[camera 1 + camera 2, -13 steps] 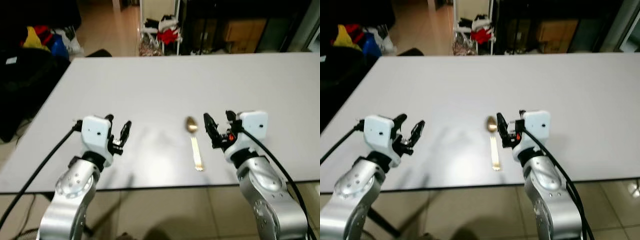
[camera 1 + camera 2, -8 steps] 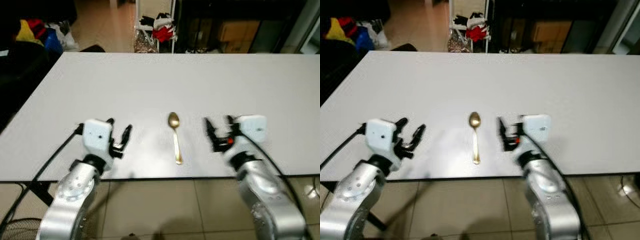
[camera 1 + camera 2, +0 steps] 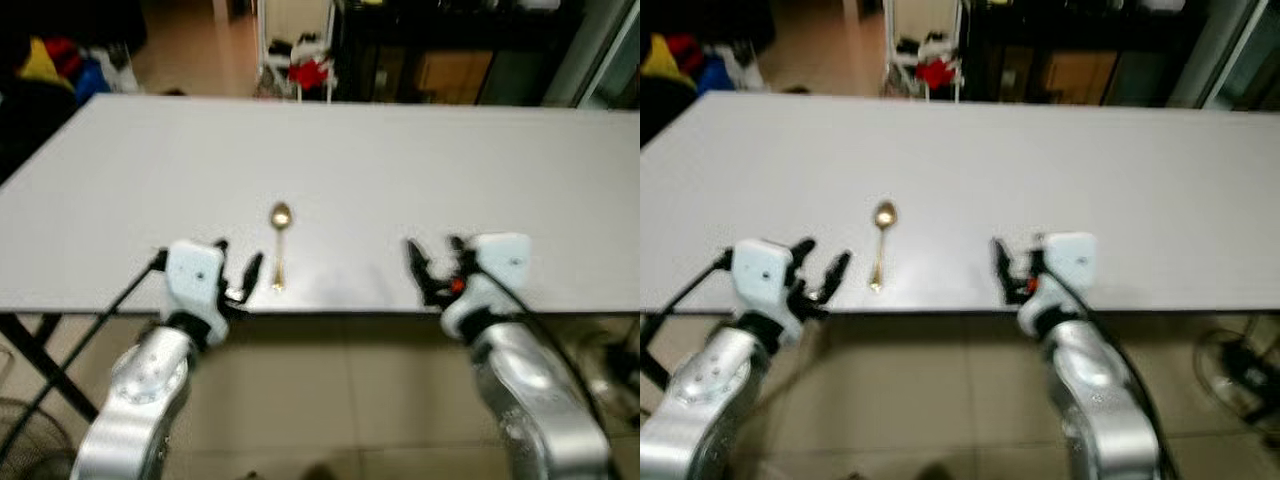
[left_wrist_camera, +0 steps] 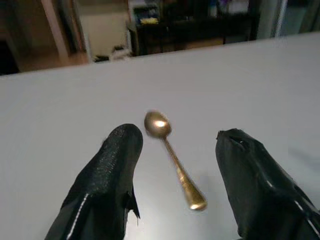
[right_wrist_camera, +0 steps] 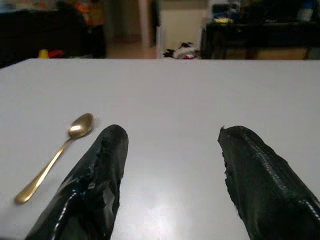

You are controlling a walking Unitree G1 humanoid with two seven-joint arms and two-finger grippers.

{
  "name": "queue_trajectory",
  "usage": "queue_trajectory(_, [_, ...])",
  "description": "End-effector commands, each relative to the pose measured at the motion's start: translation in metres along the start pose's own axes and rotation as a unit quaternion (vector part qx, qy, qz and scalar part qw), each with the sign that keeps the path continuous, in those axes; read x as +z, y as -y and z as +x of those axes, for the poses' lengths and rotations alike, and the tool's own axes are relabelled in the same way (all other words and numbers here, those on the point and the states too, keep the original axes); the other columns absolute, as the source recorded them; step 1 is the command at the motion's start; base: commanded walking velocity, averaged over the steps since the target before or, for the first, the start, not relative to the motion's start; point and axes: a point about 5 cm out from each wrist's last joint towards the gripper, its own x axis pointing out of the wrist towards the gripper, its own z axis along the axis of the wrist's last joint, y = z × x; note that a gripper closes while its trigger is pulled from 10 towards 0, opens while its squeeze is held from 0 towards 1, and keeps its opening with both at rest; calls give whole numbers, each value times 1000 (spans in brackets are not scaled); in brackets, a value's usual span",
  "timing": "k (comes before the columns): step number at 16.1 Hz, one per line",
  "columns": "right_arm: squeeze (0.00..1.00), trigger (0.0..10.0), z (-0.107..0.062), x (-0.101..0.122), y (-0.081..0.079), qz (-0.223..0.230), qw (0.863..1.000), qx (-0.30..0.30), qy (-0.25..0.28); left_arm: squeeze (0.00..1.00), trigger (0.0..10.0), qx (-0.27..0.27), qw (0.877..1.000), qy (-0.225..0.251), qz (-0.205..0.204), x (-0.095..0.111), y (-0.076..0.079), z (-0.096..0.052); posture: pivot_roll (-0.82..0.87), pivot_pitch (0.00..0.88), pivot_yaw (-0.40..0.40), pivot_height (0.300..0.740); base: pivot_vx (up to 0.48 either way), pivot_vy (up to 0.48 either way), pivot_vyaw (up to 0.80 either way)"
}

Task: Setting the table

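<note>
At the lower left of the left eye view, the left gripper (image 3: 238, 279) hovers at the near edge of the bench (image 3: 420, 170), and its two black fingers (image 4: 107, 170) are spread wide with nothing between them. Just to the right of it, left of the frame's centre, a gold spoon (image 3: 279, 237) lies flat on the bench. The spoon is small and shiny, with an oval bowl facing up and a thin straight handle. The bowl points toward the far side of the bench, and the thicker end of the handle is close to the near edge. In the left wrist view the spoon (image 4: 173, 159) appears in the gap between the two fingers, further along the bench, and does not touch them.

The bench is a wide, plain, pale grey surface.

At the lower right of the frame, the right gripper (image 3: 432, 271) is also at the near edge of the bench, well apart from the spoon. Its fingers (image 5: 95, 185) are wide open and hold nothing. In the right wrist view the spoon (image 5: 56, 156) lies beside one finger, outside the gap.

Behind the bench, at the top of the frame, stand dark furniture (image 3: 440, 60) and a white rack with red and dark things (image 3: 298, 65), all blurred.
</note>
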Motion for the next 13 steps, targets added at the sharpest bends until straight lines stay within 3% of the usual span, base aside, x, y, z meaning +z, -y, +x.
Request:
queue_trajectory(1, [0, 10000, 0, 5, 5, -10, 1000, -10, 8, 0, 10000, -1, 1000, 8, 1, 4, 2, 1, 151, 0, 28, 727, 0, -454, 0])
queue_trajectory(10, [0, 10000, 0, 2, 0, 5, 1000, -4, 4, 0, 10000, -15, 1000, 9, 8, 7, 0, 6, 148, 0, 52, 727, 0, -440, 0])
queue_trajectory(13, [0, 10000, 0, 1, -3, -7, 1000, 8, 2, 0, 10000, -7, 1000, 5, 3, 4, -2, 6, 148, 0, 50, 727, 0, 0, 0])
